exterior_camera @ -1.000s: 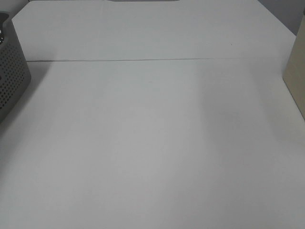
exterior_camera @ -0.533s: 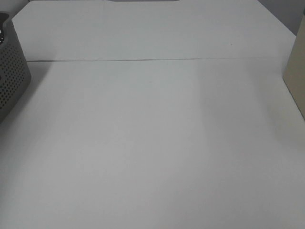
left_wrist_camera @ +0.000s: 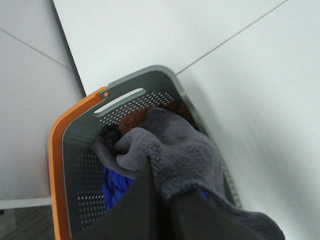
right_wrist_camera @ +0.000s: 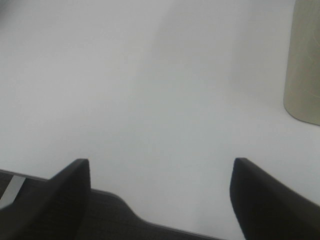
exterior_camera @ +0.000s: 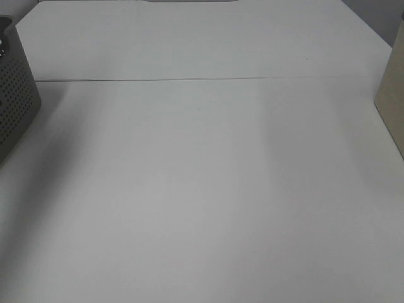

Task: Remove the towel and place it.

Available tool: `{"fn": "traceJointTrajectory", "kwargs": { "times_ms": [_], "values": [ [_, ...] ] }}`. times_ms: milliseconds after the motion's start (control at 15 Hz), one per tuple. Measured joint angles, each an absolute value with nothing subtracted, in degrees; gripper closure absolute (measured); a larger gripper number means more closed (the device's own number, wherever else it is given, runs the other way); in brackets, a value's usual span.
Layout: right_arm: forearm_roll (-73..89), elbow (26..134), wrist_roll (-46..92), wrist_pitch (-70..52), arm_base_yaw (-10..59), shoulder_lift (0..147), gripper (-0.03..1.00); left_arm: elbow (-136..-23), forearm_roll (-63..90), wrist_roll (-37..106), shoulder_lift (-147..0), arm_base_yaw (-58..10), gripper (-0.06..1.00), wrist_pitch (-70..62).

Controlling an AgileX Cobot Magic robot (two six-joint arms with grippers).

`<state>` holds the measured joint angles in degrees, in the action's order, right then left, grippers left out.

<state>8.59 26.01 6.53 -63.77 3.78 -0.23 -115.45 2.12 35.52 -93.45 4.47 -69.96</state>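
Observation:
In the left wrist view, the dark charcoal terry towel [left_wrist_camera: 175,150] is bunched up and hangs over the grey perforated basket [left_wrist_camera: 125,85], which has an orange rim. My left gripper [left_wrist_camera: 160,210] is shut on a fold of the towel, and its lower end still lies in the basket. In the exterior high view only the basket's side [exterior_camera: 16,101] shows at the far left edge; the towel and both grippers are out of that view. My right gripper [right_wrist_camera: 160,200] is open and empty, over the table's near edge.
A blue cloth [left_wrist_camera: 114,187] and a brown item [left_wrist_camera: 131,120] lie in the basket under the towel. A beige container [exterior_camera: 392,95] stands at the table's right edge, also seen in the right wrist view [right_wrist_camera: 302,65]. A seam [exterior_camera: 202,79] crosses the white table.
A faint shadow has spread over the table beside the basket in the exterior high view. Nothing else has visibly moved there.

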Motion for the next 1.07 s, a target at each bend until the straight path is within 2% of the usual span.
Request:
{"fn": "traceJointTrajectory", "kwargs": {
  "times_ms": [200,533,733,867,1067],
  "values": [
    [8.59,26.01,6.53,-63.77,3.78,-0.23,0.22,-115.45,2.18,33.00,-92.02,-4.13,0.94,-70.07],
    [8.59,26.01,6.53,-63.77,3.78,-0.23,0.22,-115.45,2.35,28.59,-92.13,-23.49,0.94,-70.13],
    [11.80,26.30,8.31,-62.22,3.78,3.61,0.22,-115.45,2.41,26.07,-92.13,-31.86,0.94,-69.04],
    [23.03,27.16,18.85,-54.89,3.78,10.20,0.22,-115.45,2.41,26.13,-92.13,-35.87,0.94,-69.04],
    [47.96,27.22,45.89,-49.10,3.78,24.29,0.22,-115.45,2.41,26.18,-92.13,-39.82,0.94,-69.16]
  ]
}}
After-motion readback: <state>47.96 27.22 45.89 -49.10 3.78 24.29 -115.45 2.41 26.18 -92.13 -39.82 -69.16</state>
